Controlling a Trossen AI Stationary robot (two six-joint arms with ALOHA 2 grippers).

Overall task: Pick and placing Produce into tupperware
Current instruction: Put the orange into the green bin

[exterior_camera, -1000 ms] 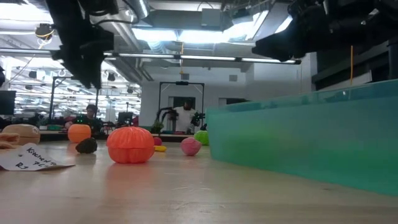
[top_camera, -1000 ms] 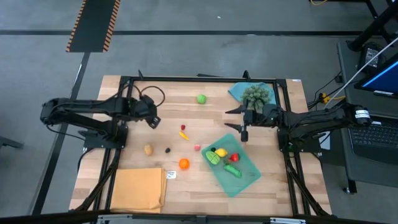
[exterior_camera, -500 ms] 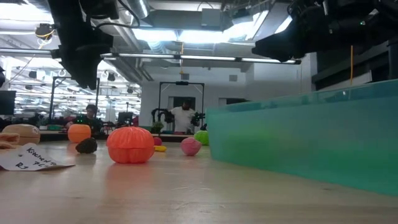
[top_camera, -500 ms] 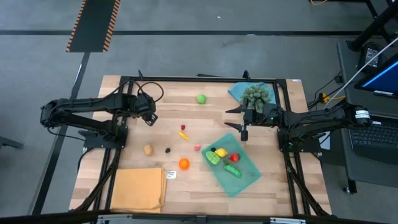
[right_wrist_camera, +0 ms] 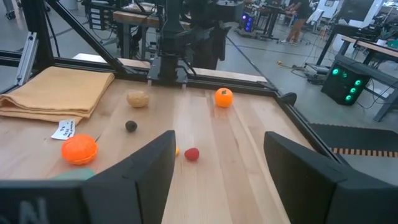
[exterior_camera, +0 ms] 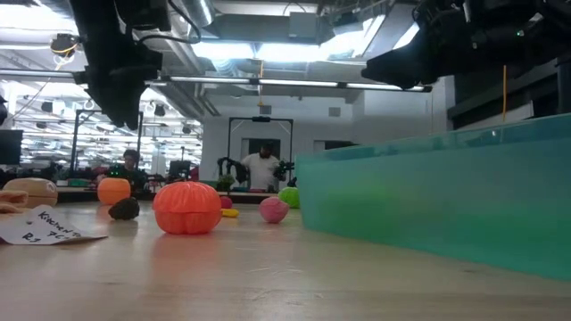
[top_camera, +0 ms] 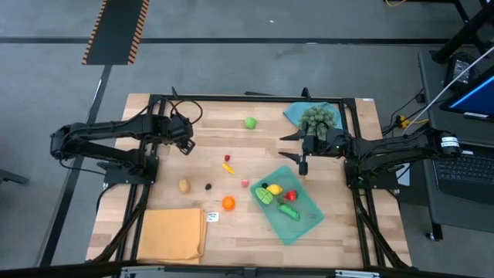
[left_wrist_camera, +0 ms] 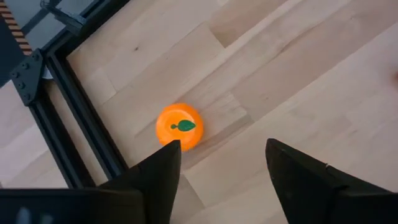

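Here the left pincer (left_wrist_camera: 221, 163) hangs open over a small orange fruit (left_wrist_camera: 179, 126) beside the desk frame (left_wrist_camera: 68, 118). A glancing touch could roll it against the rail. The right pincer (right_wrist_camera: 214, 165) waits open by the tupperware (top_camera: 292, 205).

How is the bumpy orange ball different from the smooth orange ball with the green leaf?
The bumpy orange ball has ridges; the smooth orange ball has a green leaf. The bumpy one lies beside the white paper tag; the smooth one beside the black frame rail. Both are round.

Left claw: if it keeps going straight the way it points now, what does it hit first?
Probably the small orange fruit, just ahead of the open left claw but nearer one finger than centred in the gap. Depth is unclear; it may meet bare table instead.
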